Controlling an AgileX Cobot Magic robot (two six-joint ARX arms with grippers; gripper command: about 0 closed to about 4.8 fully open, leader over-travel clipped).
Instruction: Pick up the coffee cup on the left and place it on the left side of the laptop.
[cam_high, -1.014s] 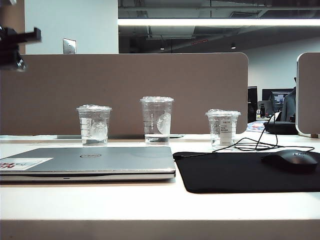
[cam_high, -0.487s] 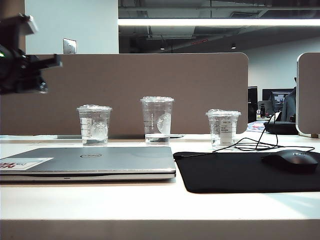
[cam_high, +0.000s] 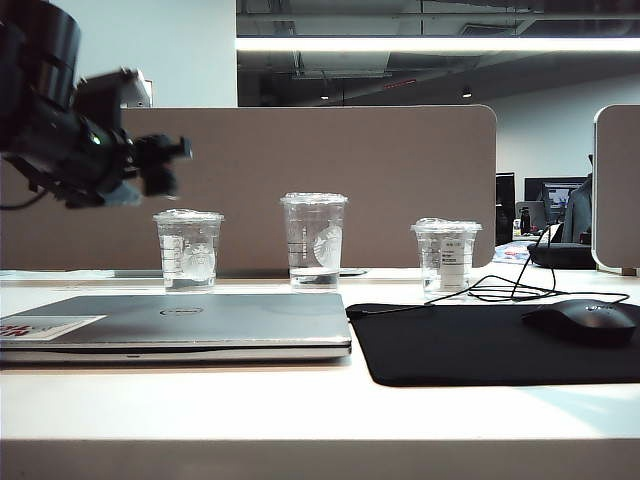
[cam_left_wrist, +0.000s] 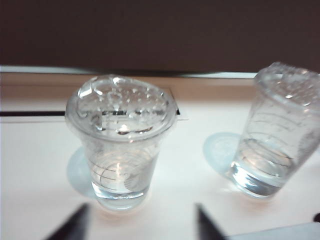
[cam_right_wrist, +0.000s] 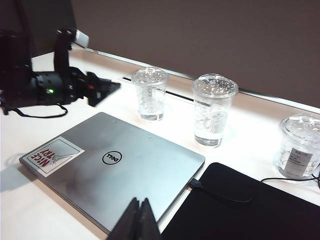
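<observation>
Left gripper (cam_high: 170, 165) has swung in from the upper left edge of the exterior view and now hangs in the air above the closed laptop (cam_high: 190, 325), short of the coffee cup (cam_high: 188, 250); cups, laptop and mouse pad (cam_high: 500, 345) have not shifted. In the left wrist view its dark fingertips (cam_left_wrist: 70, 227) stand apart, with the coffee cup (cam_left_wrist: 120, 140) straight ahead of the gap and not yet between them; nothing held. Taller cup (cam_left_wrist: 277, 130) sits off to one side of the tool, clear of its path.

Right gripper (cam_right_wrist: 139, 220) has its fingers pressed together, empty, hovering over the laptop's (cam_right_wrist: 115, 170) near edge, well back from all three cups.

Progress: early. Approach under way only; cup not grasped, not lifted, standing upright on the table (cam_high: 300, 410) behind the laptop. Left to do, as I judge it: close in, clamp, lift, carry to the laptop's left side, set down.

Hard to see: left wrist view shows only the fingertip ends, rest cut off and blurred. Drop spot left of the laptop is mostly out of frame in the exterior view. Clear cup walls make liquid level hard to read.
</observation>
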